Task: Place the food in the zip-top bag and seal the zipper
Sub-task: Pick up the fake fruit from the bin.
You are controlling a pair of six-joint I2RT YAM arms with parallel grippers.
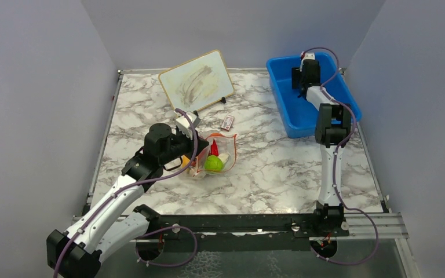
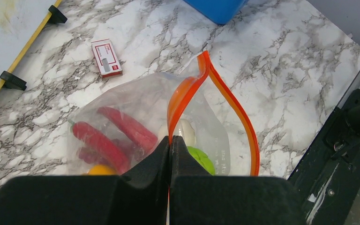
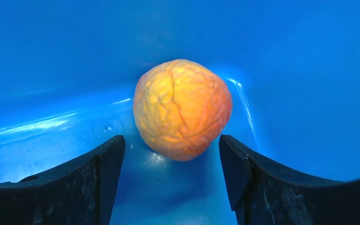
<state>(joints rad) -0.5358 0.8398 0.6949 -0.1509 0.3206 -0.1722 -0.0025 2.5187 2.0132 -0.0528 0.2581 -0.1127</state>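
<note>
Peach-coloured fruit (image 3: 182, 108) sits inside the blue bin (image 3: 51, 56), right claw (image 3: 168, 146) spread astride it; next, probably close and lift. Left claw (image 2: 169, 143) pinches the zip-top bag (image 2: 136, 98) zipper (image 2: 182, 96).

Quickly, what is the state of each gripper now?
Left gripper: closed on the zipper of the zip-top bag.
Right gripper: open, either side of the peach-coloured fruit, not holding it.

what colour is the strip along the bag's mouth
The zipper strip is red-orange, clearest in the left wrist view.
</note>
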